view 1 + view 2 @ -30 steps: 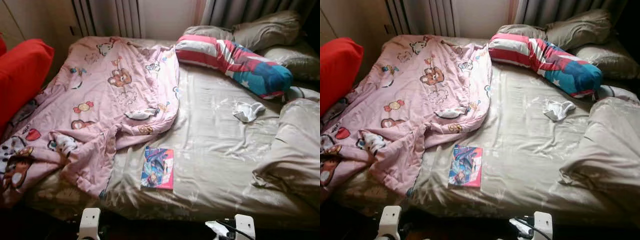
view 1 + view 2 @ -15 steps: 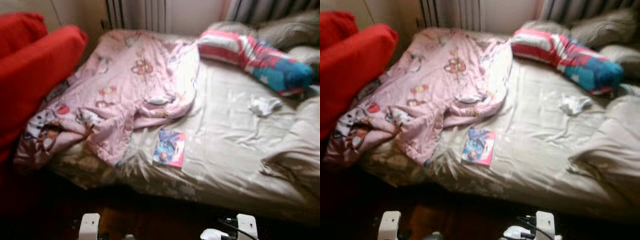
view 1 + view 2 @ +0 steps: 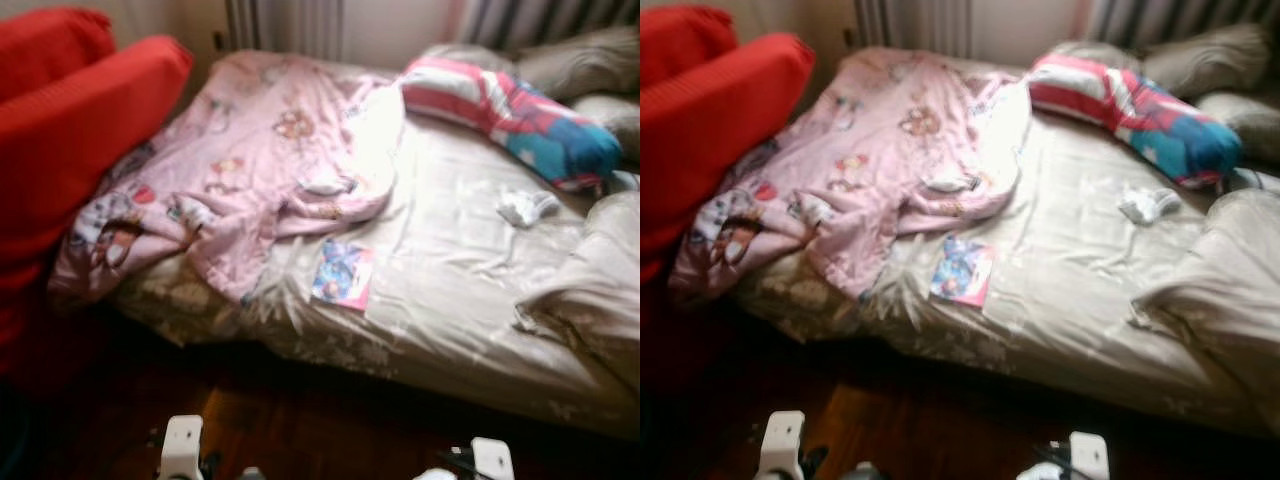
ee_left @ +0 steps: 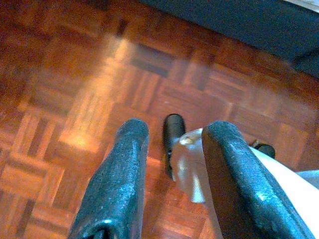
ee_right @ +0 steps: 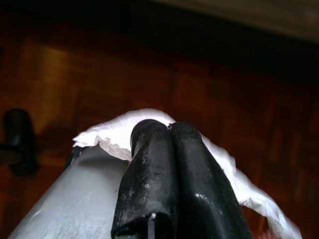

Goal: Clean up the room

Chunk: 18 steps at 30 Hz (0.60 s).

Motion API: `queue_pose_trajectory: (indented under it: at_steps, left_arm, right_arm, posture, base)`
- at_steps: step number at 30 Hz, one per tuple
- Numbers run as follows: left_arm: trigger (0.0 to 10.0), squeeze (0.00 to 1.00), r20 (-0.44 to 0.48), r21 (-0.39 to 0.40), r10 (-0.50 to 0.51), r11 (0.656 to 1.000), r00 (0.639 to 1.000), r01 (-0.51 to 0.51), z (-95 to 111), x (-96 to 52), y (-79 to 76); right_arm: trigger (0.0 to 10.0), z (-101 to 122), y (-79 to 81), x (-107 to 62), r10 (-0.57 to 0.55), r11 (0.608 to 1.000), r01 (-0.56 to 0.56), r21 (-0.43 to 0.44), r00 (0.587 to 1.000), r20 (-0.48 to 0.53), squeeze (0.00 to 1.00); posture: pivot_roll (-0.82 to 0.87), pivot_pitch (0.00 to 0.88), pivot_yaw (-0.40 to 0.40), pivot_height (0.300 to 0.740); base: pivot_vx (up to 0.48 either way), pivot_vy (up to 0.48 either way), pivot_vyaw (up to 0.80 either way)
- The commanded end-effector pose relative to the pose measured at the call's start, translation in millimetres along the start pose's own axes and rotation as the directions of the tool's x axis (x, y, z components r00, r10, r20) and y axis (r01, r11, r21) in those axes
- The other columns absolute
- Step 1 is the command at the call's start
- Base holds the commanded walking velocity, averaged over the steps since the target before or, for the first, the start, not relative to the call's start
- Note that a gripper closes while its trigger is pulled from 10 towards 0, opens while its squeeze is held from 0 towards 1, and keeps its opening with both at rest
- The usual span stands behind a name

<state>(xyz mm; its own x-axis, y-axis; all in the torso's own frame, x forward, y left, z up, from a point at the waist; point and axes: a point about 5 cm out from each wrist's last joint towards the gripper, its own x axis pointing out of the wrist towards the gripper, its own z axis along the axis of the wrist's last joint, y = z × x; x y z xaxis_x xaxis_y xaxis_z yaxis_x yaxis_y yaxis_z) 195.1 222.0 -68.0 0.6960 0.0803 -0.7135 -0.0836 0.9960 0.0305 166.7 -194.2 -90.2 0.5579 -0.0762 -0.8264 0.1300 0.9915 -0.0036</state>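
My right gripper [image 5: 167, 130] hangs low over the dark wooden floor, shut on a crumpled white tissue [image 5: 234, 174] that sticks out on both sides of its fingers. My left gripper [image 4: 174, 133] is open above the parquet floor [image 4: 75, 74] with nothing between its fingers. On the bed [image 3: 470, 300] lie a colourful book [image 3: 343, 275] near the front edge, a small crumpled white cloth [image 3: 527, 206] to the right, and a rumpled pink cartoon blanket [image 3: 250, 160] over the left half.
Red cushions [image 3: 70, 130] stand at the left beside the bed. A striped red, white and blue pillow [image 3: 505, 115] and beige pillows [image 3: 575, 65] lie at the head. A bunched beige cover [image 3: 600, 290] is on the right. Dark wooden floor [image 3: 300, 420] runs before the bed.
The camera has backed away and swung left: the bed sits farther off, and more floor and red cushion show. Nothing on the bed has moved.
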Motion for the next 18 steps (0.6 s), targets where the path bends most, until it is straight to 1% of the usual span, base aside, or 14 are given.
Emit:
queue_pose_trajectory:
  at_steps: [1,3,4,5,6,10,13,18]
  left_arm:
    - [10.0,0.0,-0.029,-0.021,0.003,1.0,1.0,-0.003,-5.4,-0.6,-1.6]
    - [10.0,0.0,-0.047,-0.029,0.008,1.0,0.999,-0.01,-5.8,-0.1,-1.6]
    - [10.0,0.0,-0.06,-0.044,0.012,0.999,0.998,-0.014,-6.4,0.2,-1.9]
    - [10.0,0.0,-0.062,-0.056,0.015,0.998,0.998,-0.019,-6.5,0.3,-1.9]
    - [10.0,0.0,-0.062,-0.056,0.015,0.998,0.998,-0.019,-6.5,0.3,-1.9]
    - [10.0,0.0,-0.058,-0.115,0.023,0.993,0.998,-0.029,-5.0,1.1,-2.8]
    - [10.0,0.0,-0.07,-0.122,0.021,0.992,0.997,-0.03,-5.5,1.3,-3.5]
    - [10.0,0.0,-0.084,-0.125,0.048,0.99,0.995,-0.059,-4.3,2.2,-2.8]
  right_arm:
    - [10.0,-5.3,-1.8,-1.1,-0.006,1.0,0.006,-0.012,1.0,-0.017,0.0]
    - [10.0,-6.0,3.1,-0.9,-0.001,1.0,0.0,-0.017,1.0,-0.017,0.0]
    - [10.0,-5.5,9.4,-0.4,0.004,1.0,-0.004,-0.016,1.0,-0.014,0.0]
    - [10.0,-5.0,12.4,-0.1,0.006,1.0,-0.006,-0.017,1.0,-0.012,0.0]
    - [10.0,-5.0,12.4,-0.1,0.006,1.0,-0.006,-0.017,1.0,-0.012,0.0]
    - [10.0,-4.2,17.2,0.2,0.009,1.0,-0.009,-0.018,1.0,-0.01,0.0]
    - [10.0,-3.6,13.6,0.2,0.006,1.0,-0.006,-0.018,1.0,-0.01,0.0]
    - [10.0,-3.3,10.1,0.1,-0.001,1.0,0.001,-0.003,1.0,-0.01,0.0]
  posture:
    - [0.02,0.153,-0.048,0.728]
    - [0.02,0.153,-0.048,0.728]
    - [0.02,0.15,-0.049,0.728]
    - [0.02,0.15,-0.049,0.728]
    - [0.02,0.15,-0.049,0.728]
    - [0.03,0.142,-0.052,0.728]
    - [0.03,0.14,-0.052,0.728]
    - [0.03,0.134,-0.053,0.728]
  base:
    - [0.0,0.0,0.79]
    - [0.0,0.0,0.79]
    - [0.0,0.0,0.79]
    - [0.0,0.0,0.79]
    - [0.0,0.0,0.79]
    - [0.0,0.0,0.79]
    - [0.0,0.0,0.79]
    - [0.0,0.0,0.79]
